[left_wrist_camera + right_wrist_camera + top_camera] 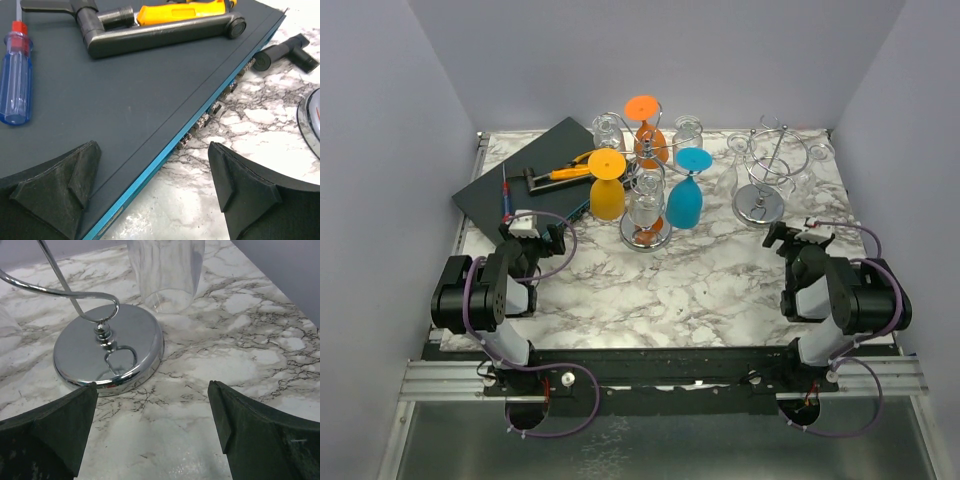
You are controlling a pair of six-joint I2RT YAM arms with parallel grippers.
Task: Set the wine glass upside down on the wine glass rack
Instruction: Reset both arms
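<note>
Jaws wide open: L end effector [152,145] (over case [125,100]), R end effector [152,383].

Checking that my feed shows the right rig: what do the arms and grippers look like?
The left arm and right arm are black with pale grey sections, and a purple cable loops along each. The left gripper and right gripper have dark, wedge-shaped, rough-textured fingers.

Two racks [758,205]; one orange glass [650,147], one yellow glass [607,198], one blue glass [685,203]; one screwdriver [505,195]; clear glasses [688,130] overlap too much to count.
</note>
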